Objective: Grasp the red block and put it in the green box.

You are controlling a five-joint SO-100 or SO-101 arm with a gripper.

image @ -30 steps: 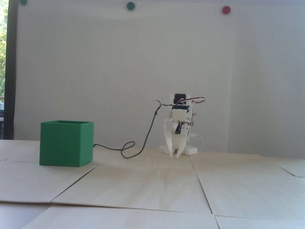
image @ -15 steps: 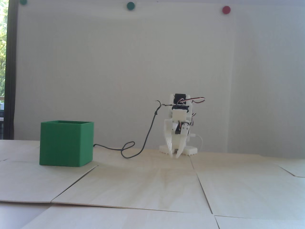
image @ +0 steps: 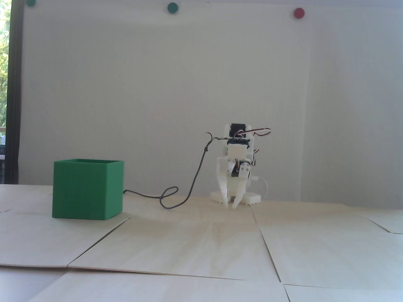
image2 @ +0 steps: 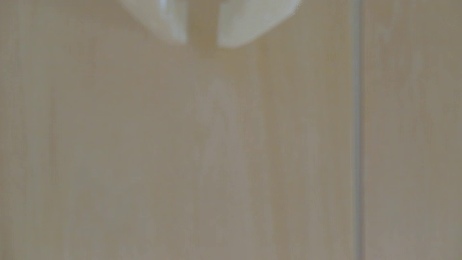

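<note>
The end effector (image: pixel 230 206), tips nearly together and empty above the desk (image: pixel 201 245), has the green box (image: pixel 86 189) well off at nine o'clock in the fixed view, while the red block shows nowhere, possibly inside.
</note>
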